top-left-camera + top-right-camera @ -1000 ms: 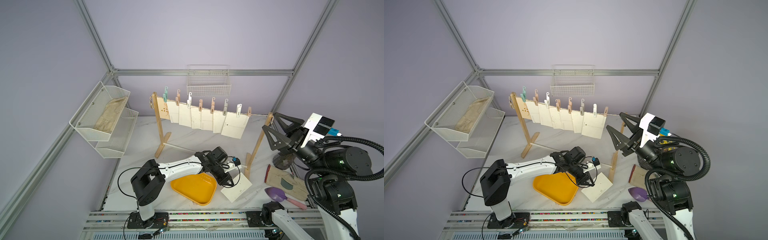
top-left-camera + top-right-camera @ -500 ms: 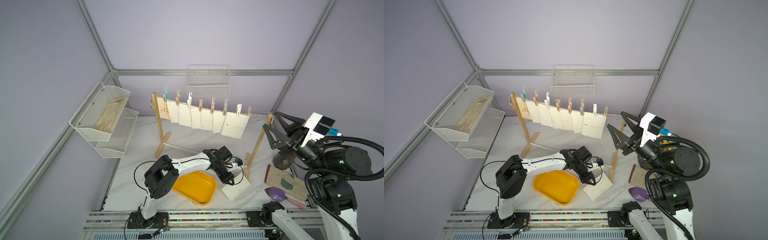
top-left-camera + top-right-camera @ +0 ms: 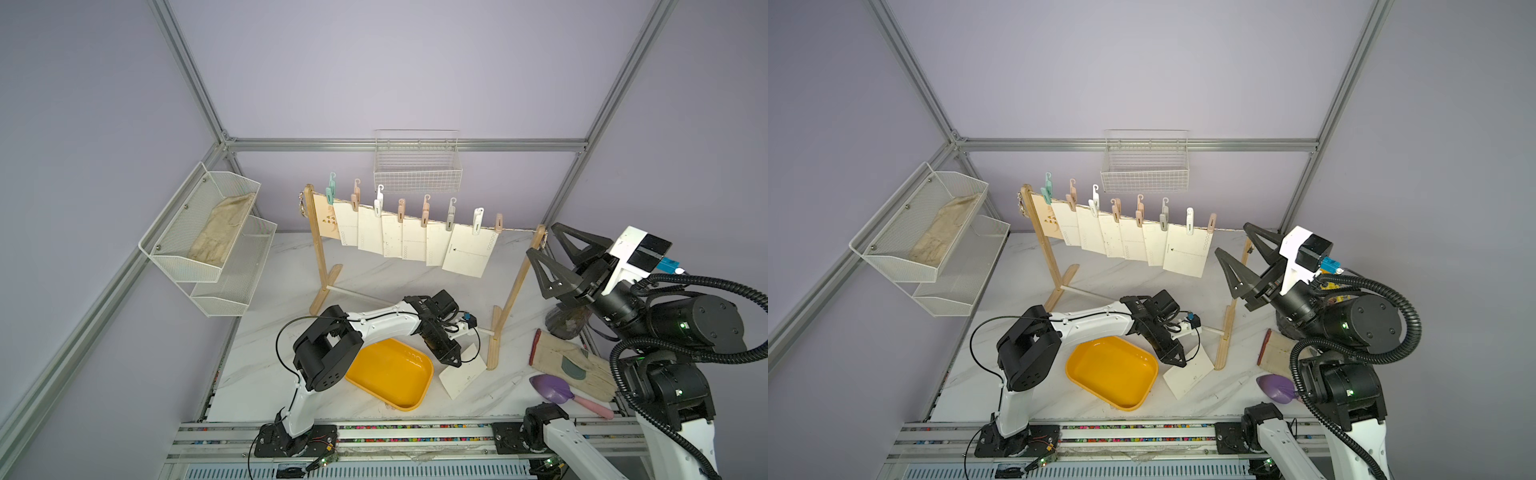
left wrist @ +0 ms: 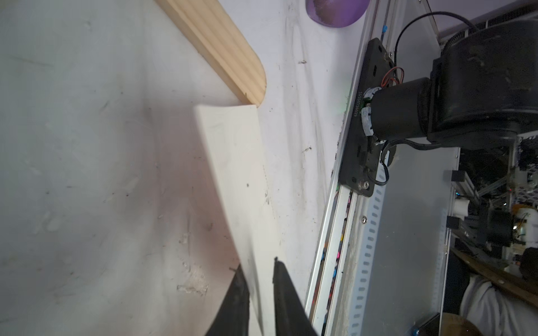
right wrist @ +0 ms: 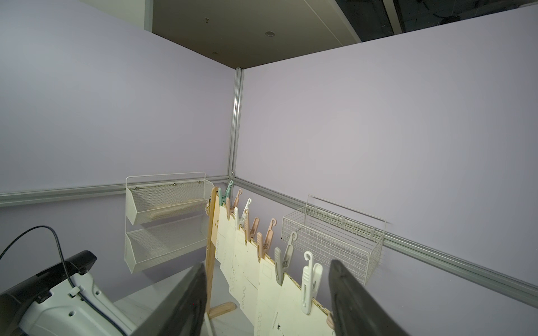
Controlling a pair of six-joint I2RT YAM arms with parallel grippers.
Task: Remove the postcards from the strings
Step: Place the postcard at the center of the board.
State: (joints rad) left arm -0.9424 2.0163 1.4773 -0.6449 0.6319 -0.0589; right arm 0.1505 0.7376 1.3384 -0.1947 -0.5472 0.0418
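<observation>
Several cream postcards [image 3: 415, 243] and a tan one [image 3: 326, 220] hang by pastel clothespins from the string [image 3: 517, 229] between two wooden posts; both top views show them [image 3: 1133, 241]. One loose postcard [image 3: 463, 374] [image 3: 1190, 374] lies on the table by the right post's foot. My left gripper [image 3: 451, 361] [image 3: 1177, 361] sits low at its corner. In the left wrist view the jaws of this gripper [image 4: 258, 263] stand slightly apart, open, with the curved postcard [image 4: 233, 163] between them. My right gripper [image 3: 542, 239] [image 3: 1231, 237] [image 5: 267, 263] hovers open beside the right post, facing the hanging row.
A yellow tray [image 3: 386, 374] lies left of the loose card. The right post's foot [image 3: 494, 345] is next to the card. A purple scoop [image 3: 555, 390] and a cloth mitt [image 3: 569, 365] lie front right. A wire basket [image 3: 417, 174] and mesh shelves [image 3: 208, 237] hang on the walls.
My left arm has folded in and lowered the loose postcard to the table by the post's foot, and its jaws have parted a little. The right arm has barely moved.
</observation>
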